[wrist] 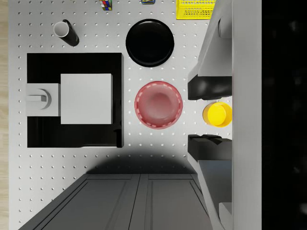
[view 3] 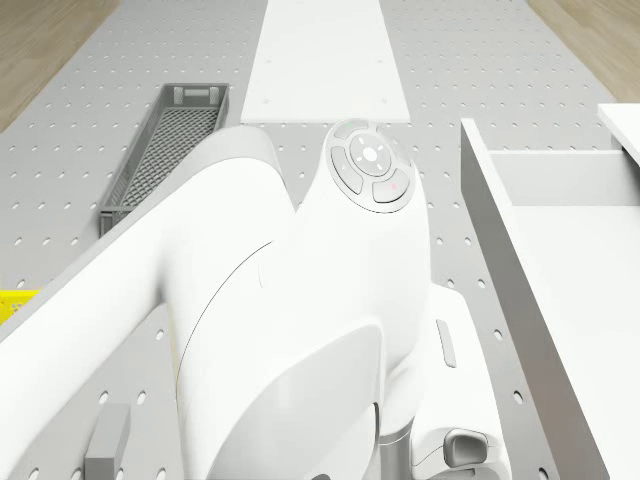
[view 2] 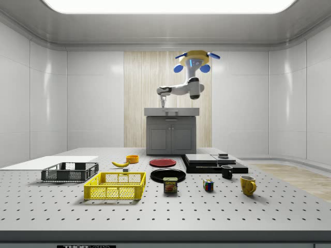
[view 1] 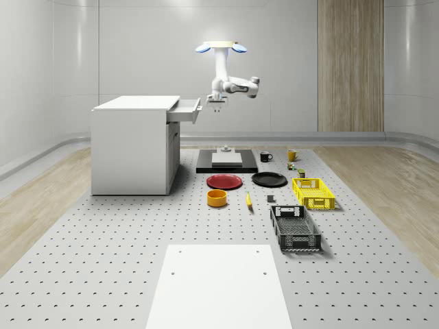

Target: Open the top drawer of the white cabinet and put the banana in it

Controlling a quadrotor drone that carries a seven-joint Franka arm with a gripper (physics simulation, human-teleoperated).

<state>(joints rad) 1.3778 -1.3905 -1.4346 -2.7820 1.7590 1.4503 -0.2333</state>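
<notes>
so the gripper (view 1: 217,104) hangs right at the front edge of the pulled-out top drawer (view 1: 186,110) of the white cabinet (view 1: 134,147), fingers apart, holding nothing. drone (view 1: 221,47) hovers above it. banana (view 1: 248,200) is way below on the table (view 1: 103,260), lying lengthwise front-to-back beside the orange bowl (view 1: 217,198)

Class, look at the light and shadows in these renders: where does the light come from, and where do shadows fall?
Side view: a bright ceiling panel lights the room evenly. Wrist view: a soft dark shadow lies on the table by the cabinet. Whole-scene view: faint shadows beside the baskets.
</notes>
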